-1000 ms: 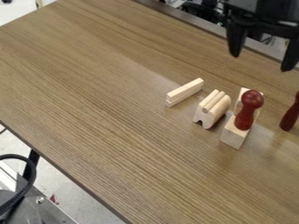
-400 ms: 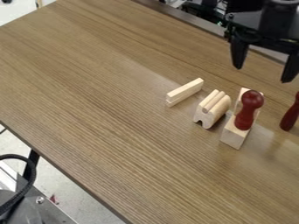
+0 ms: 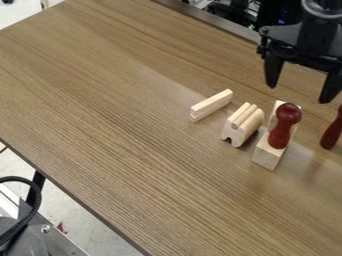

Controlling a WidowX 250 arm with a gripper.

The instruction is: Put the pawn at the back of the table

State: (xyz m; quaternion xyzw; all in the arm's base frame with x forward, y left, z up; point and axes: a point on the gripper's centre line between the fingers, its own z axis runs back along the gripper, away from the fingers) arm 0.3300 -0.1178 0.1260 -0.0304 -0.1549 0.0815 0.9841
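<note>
It looks like a lab or workshop: a black robot arm [image 3: 320,37] hangs over a wood-grain counter [image 3: 120,115], dark equipment with small lights [image 3: 248,20] sits past its far edge, and a metal plate with a bolt [image 3: 45,228] and a black cable [image 3: 33,207] lie beside it above a pale, speckled floor [image 3: 100,235].

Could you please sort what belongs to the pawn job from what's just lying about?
Job: upright red pawn, probably; gripper; table.

Lying about: block beneath the pawn; grooved block; pale sticks; dark red piece at right edge, possibly another pawn.
</note>
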